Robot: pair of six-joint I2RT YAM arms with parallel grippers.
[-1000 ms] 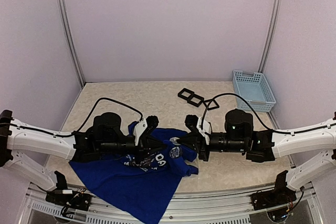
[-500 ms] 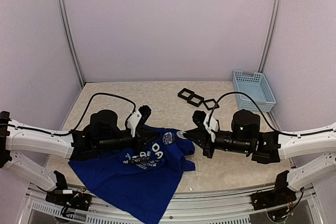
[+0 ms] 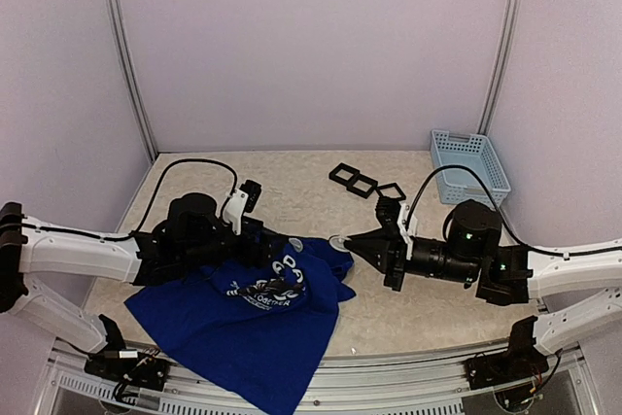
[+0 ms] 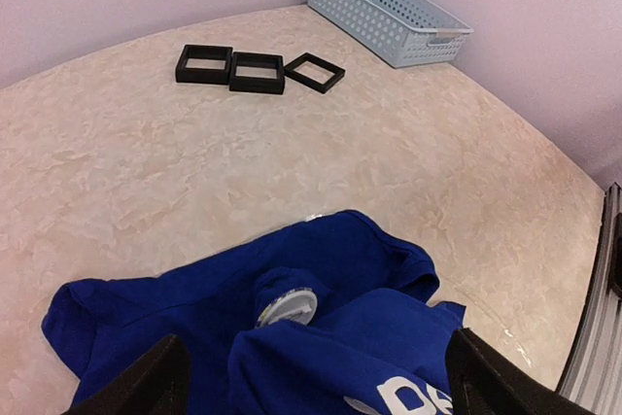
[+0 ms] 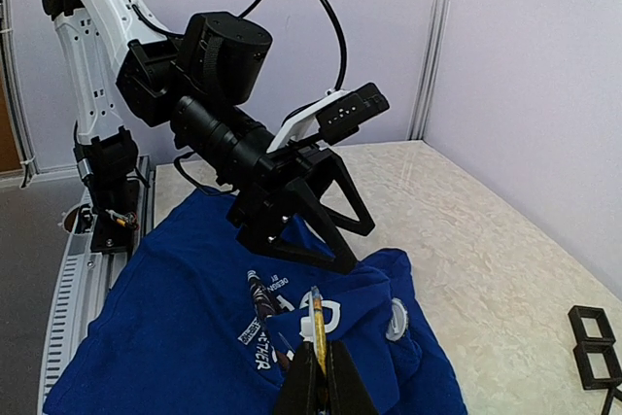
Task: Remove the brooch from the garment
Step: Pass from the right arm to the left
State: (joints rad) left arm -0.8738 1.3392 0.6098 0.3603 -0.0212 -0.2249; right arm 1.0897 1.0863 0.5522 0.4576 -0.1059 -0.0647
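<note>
- Springing apart, left hand [image 5: 360, 246] has released the blue T-shirt [image 3: 224, 323] on the bench [image 3: 243, 182].
- Right hand [image 3: 348, 243] stays pinched together beside its edge.
- Round pale brooch [image 4: 287, 305] seemingly still attached; removal remains.

White arms [image 3: 73, 255] with black joints [image 3: 190, 219]

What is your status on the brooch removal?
Left gripper open above royal-blue cloth T-shirt. Right gripper shut on thin pale piece. Round pale brooch on shirt. No obstacle near.
</note>
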